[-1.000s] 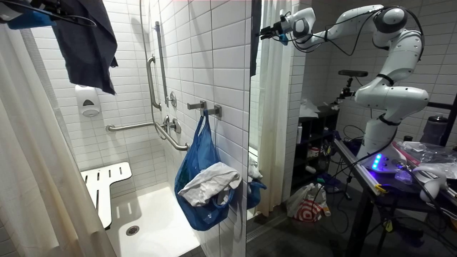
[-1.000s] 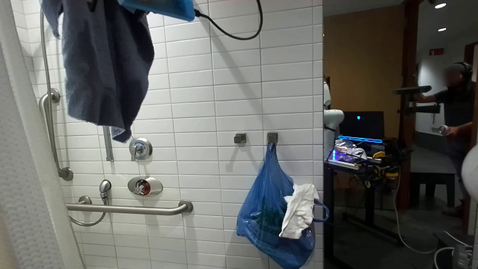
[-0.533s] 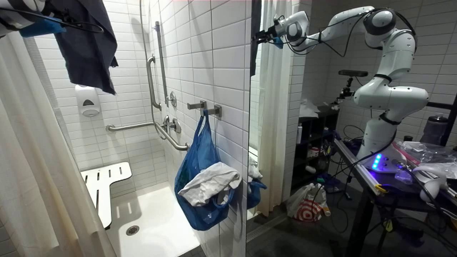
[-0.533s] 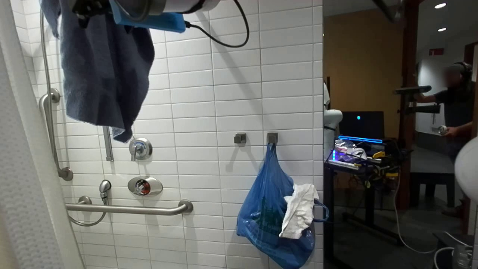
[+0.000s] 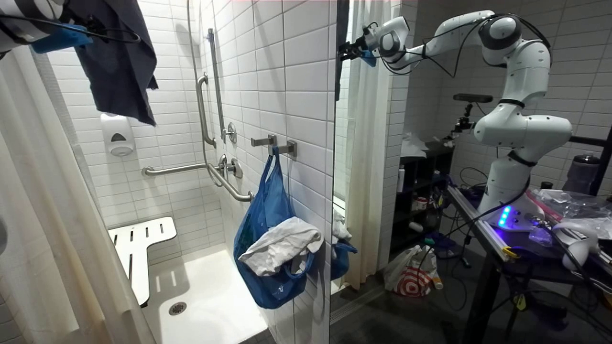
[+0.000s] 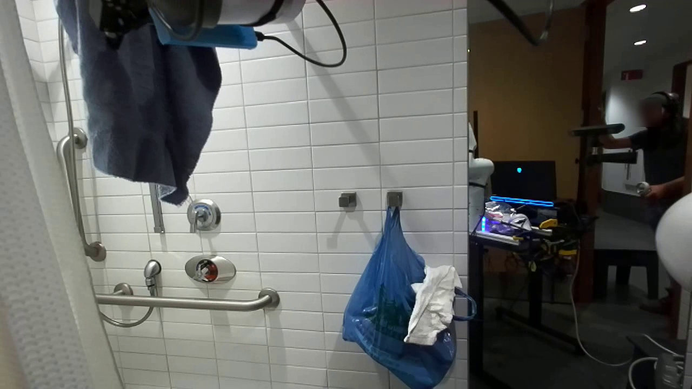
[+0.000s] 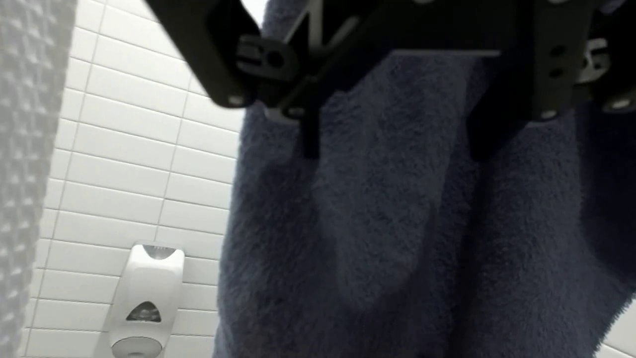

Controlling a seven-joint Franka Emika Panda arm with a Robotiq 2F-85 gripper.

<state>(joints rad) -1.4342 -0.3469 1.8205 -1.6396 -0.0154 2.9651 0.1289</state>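
A dark blue-grey towel point(image 7: 387, 238) hangs in long folds and fills much of the wrist view. In both exterior views the towel point(image 6: 151, 119) hangs from above the top edge, so its support is hidden. My gripper point(image 7: 396, 149) is right at the towel, its dark fingers point(image 7: 310, 139) standing well apart. A raised fold of cloth lies between and behind them; whether they touch it cannot be told. In an exterior view the gripper point(image 5: 93, 26) overlaps the towel's upper part, with a blue box point(image 5: 62, 38) on the wrist. Fingertip detail is too dark there.
A pale shower curtain point(image 5: 62, 215) hangs close beside the arm. A blue bag point(image 6: 389, 302) with a white cloth point(image 6: 432, 308) hangs on a wall hook point(image 6: 394, 199). Grab bars point(image 6: 184, 303) and a soap dispenser point(image 5: 117, 136) are on the walls. A mirror point(image 5: 368, 191) reflects the arm.
My gripper has moved in toward the towel, going lower in both exterior views. The towel's lower part has shifted slightly left in an exterior view. The bag has stayed put.
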